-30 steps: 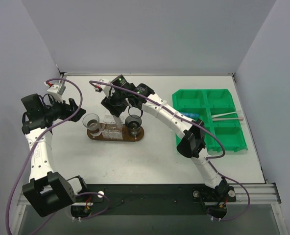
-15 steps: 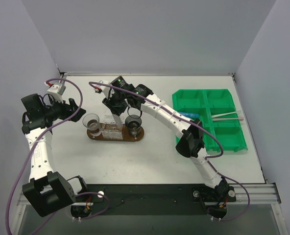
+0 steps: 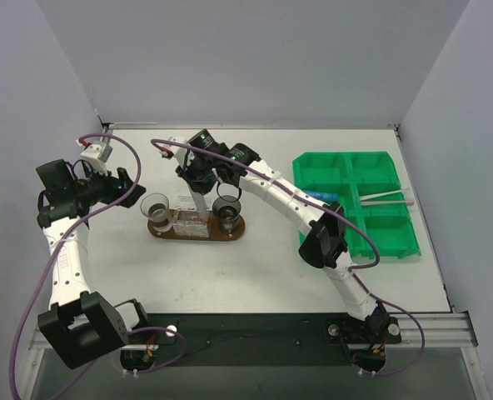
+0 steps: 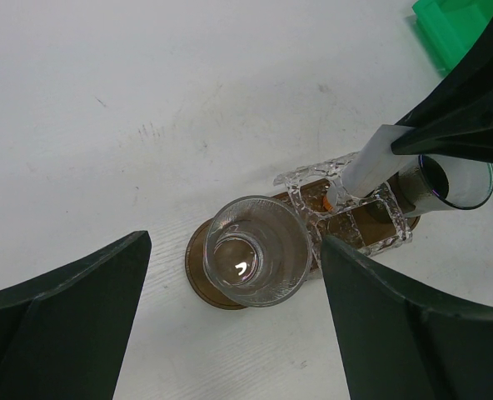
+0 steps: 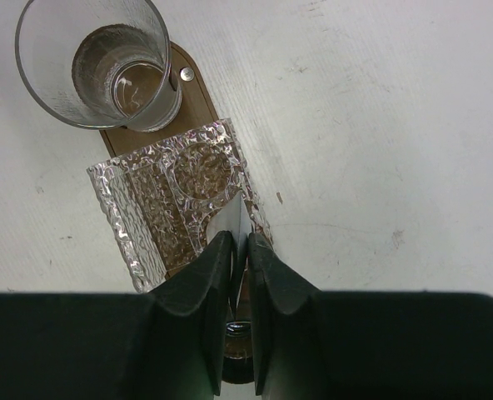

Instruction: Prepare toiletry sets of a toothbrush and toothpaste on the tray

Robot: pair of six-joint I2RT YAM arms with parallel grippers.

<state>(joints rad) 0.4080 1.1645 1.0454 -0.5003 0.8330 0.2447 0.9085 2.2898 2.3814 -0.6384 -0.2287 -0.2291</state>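
**A:** Where is the toothpaste [image 4: 365, 167] sitting?

**B:** It is hanging tip-down over the tray [image 3: 170, 234], which is lying mid-desk, nearer the left edge. Its lower end is meeting the clear textured holder [image 4: 346, 218] between the two clear cups [image 4: 255, 250]. The right gripper [image 5: 239, 243] is pinching its flat upper end, jaws nearly together.

**A:** How is it going to handle?

**B:** I am judging it light and soft, liable to bend or swing, so holding the flat crimp is looking sensible. The left gripper [image 3: 131, 185] is hovering spread wide, carrying nothing. The toothbrush [image 3: 385, 197] is lying across the green bin [image 3: 396, 242] by the right edge. It is looking thin and stiff, best pinched mid-shaft.
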